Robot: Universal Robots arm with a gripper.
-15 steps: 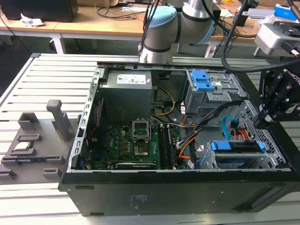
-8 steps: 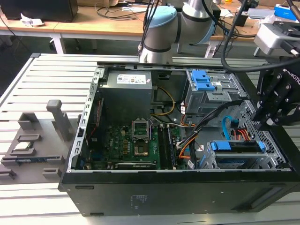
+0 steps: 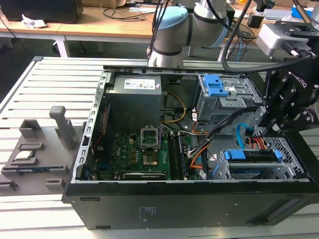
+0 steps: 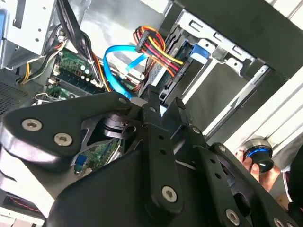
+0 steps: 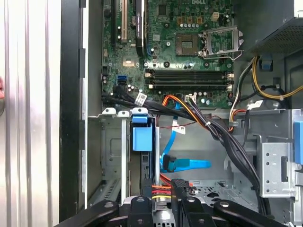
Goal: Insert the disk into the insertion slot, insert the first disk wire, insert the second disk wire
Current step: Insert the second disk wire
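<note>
The disk (image 3: 249, 155), a grey slab in a bright blue plastic carrier, is seated in the insertion slot (image 3: 286, 164), a perforated silver metal cage at 4 o'clock in the exterior view. The black gripper (image 3: 269, 130) is held just above the cage's rear edge. In the first wrist view the jaws are nearly closed at a black connector (image 5: 179, 185) with red, yellow and black leads; contact cannot be confirmed. A flat blue cable (image 5: 189, 164) lies close beside it. Printed text is not legible.

Disk (image 3: 251, 155) apparently inside insertion slot (image 3: 286, 172), gripper (image 3: 273, 130) above.
</note>
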